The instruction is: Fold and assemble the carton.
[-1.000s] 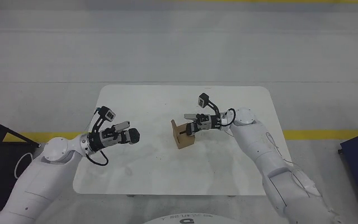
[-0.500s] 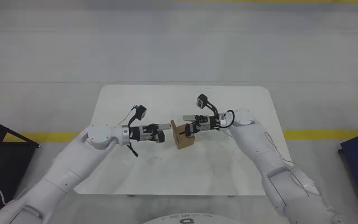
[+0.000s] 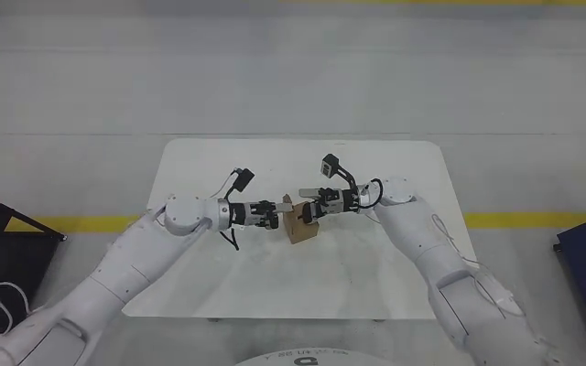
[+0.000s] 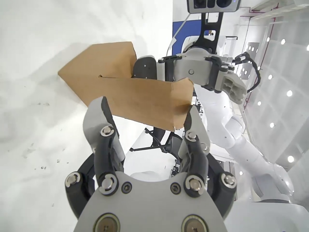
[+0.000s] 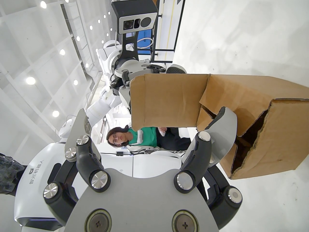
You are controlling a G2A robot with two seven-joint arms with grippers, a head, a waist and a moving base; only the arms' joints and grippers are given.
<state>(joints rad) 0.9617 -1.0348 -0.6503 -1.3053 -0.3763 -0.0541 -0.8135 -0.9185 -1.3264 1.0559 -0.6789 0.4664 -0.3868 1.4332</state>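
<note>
carton (image 3: pixel 300 224): plain brown | table (image 4: pixel 36 25): white, dark specks | floor (image 3: pixel 293 73): grey, yellow stripe (image 3: pixel 522 220)

White table (image 3: pixel 385 274) with rounded corners, as I see it from the top camera. One brown cardboard carton (image 3: pixel 299 222) rests directly on it, near the middle of the tabletop. The carton is only partly folded, with one flap standing up from its body. My left wrist camera shows small dark scuffs (image 4: pixel 36 146) scattered over the white surface beside the carton.
</note>
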